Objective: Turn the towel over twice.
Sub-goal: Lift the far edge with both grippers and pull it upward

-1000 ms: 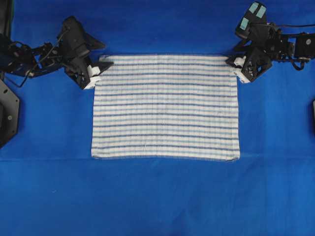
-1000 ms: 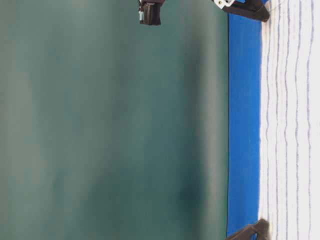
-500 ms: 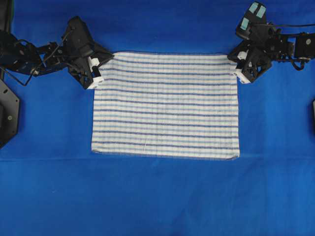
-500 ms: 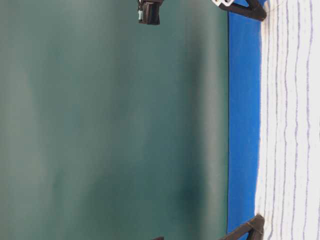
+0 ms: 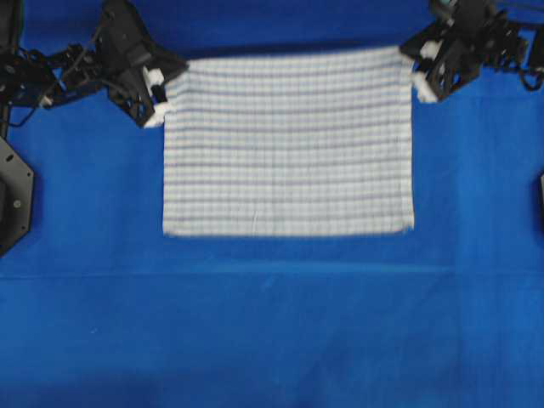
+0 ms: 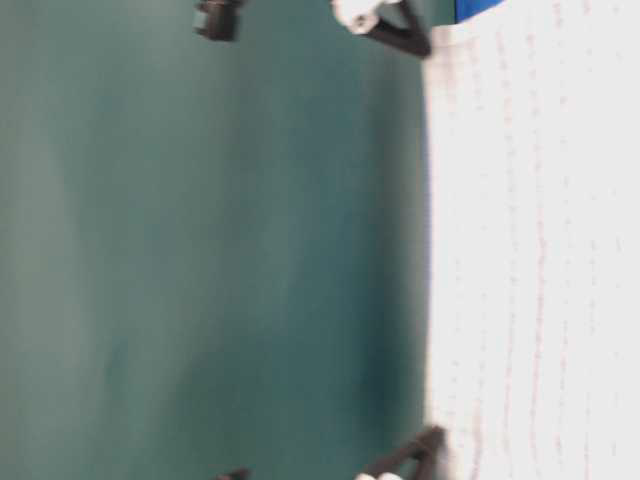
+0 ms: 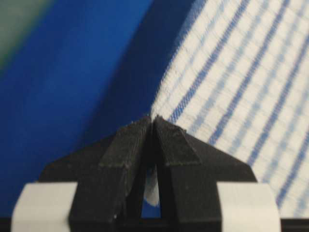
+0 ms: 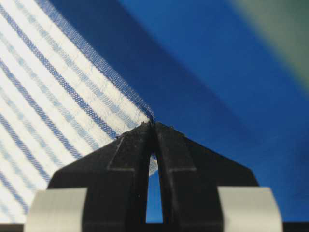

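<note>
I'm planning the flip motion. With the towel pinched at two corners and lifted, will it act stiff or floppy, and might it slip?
Probably floppy: the towel is thin woven cloth, so it should drape from the pinched corners. Likely light, since two corner pinches carry it. The left hand and right hand each clamp only a corner tip, so slipping out seems possible.

The left gripper (image 5: 160, 91) is at the far left, its arm stretching in from the left edge, jaws pinched together on the towel (image 5: 289, 144) corner. The right gripper (image 5: 420, 75) mirrors it at the far right, jaws likewise clamped on the opposite corner. Both appear raised off the table, though motion blur makes that uncertain.
</note>
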